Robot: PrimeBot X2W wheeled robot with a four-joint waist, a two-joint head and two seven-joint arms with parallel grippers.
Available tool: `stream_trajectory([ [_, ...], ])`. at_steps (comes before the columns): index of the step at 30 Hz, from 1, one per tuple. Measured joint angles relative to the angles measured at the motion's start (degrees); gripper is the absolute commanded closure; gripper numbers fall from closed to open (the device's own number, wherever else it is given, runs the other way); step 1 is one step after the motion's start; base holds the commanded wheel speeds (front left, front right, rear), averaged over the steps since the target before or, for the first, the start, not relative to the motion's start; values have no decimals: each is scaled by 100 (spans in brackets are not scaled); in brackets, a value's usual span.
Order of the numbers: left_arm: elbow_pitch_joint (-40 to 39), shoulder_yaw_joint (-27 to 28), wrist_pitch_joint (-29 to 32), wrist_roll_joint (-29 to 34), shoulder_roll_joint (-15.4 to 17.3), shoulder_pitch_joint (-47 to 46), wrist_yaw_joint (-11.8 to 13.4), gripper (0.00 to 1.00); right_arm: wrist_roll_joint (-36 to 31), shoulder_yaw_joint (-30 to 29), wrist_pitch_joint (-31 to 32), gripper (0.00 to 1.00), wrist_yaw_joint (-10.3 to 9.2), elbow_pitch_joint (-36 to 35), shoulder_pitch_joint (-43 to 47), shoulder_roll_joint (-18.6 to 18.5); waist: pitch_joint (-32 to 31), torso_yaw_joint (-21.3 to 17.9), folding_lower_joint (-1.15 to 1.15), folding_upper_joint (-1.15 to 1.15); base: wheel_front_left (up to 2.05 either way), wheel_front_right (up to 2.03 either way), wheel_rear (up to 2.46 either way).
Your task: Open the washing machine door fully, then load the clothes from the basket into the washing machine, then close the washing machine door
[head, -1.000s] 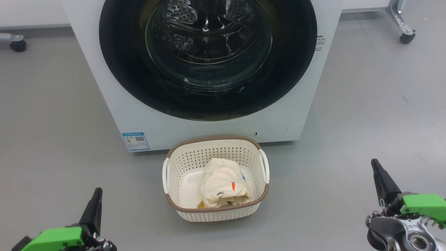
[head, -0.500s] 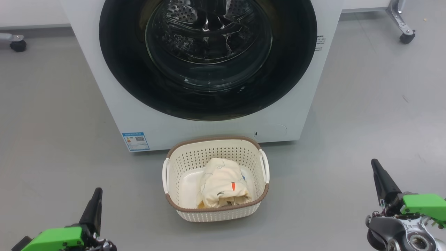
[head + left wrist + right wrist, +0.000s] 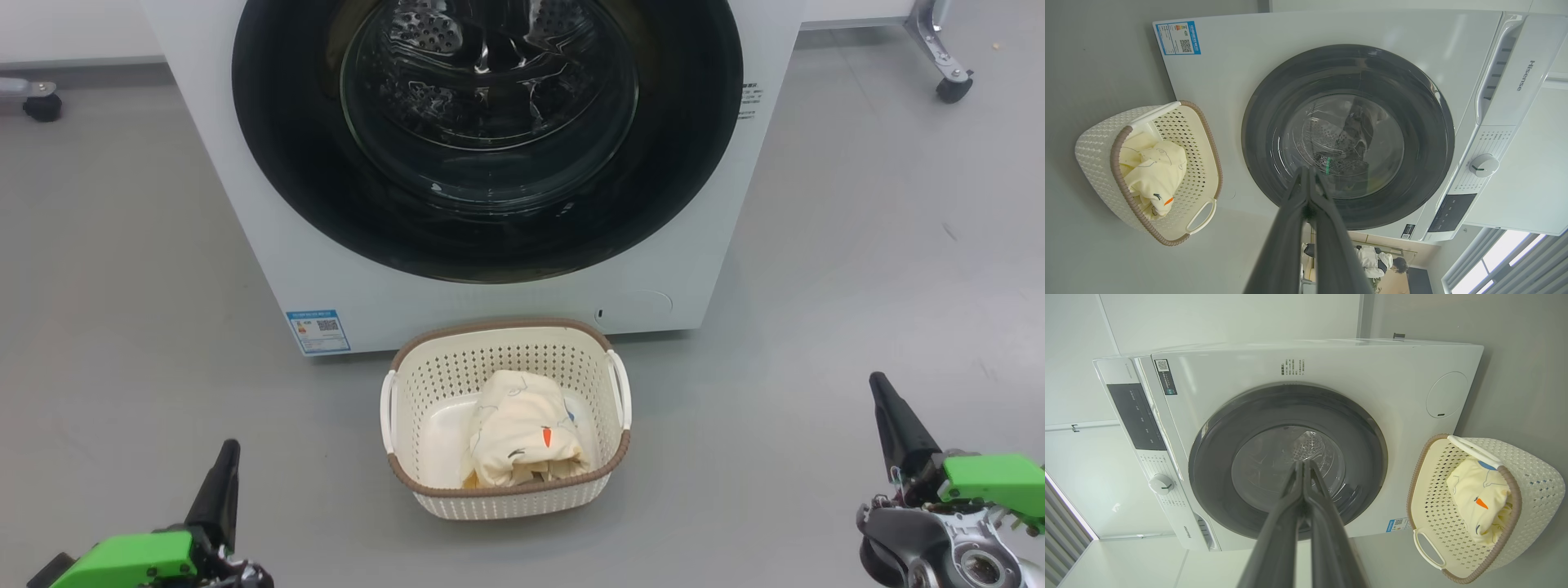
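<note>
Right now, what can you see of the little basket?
The basket is small, cream-white plastic dotted with holes, with a brown woven-look rim and a white handle on each side. It stands upright on the grey floor, just before the washing machine. A bundle of cream-yellow clothes with an orange carrot lies inside.

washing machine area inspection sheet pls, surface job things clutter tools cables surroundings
surface: smooth grey floor
job's things: large white front-load washing machine; its round black-rimmed glass door shut; small cream perforated plastic basket on the floor before it, holding cream-yellow printed cloth
clutter: nothing seen
tools: left tool shut, empty; right tool shut, empty
cables: nothing seen
surroundings: black castor wheel at far right, another far left; person in left wrist view
</note>
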Motion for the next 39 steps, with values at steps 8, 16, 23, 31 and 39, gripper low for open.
stream_trajectory([
  [8,0,0,0,0,0,0,0,100,0,0,0,100,0,0,0,0,0,0,0,0,0,0,0],
  [16,0,0,0,0,0,0,0,100,0,0,0,100,0,0,0,0,0,0,0,0,0,0,0],
  [23,0,0,0,0,0,0,0,100,0,0,0,100,0,0,0,0,0,0,0,0,0,0,0],
  [31,25,-2,-1,-2,-2,5,5,0,-2,0,0,0,0,21,4,4,0,0,0,0,0,0,0],
  [39,443,-54,-9,-2,-89,371,15,0,-2,31,1,0,0,423,447,87,0,0,0,0,0,0,0],
])
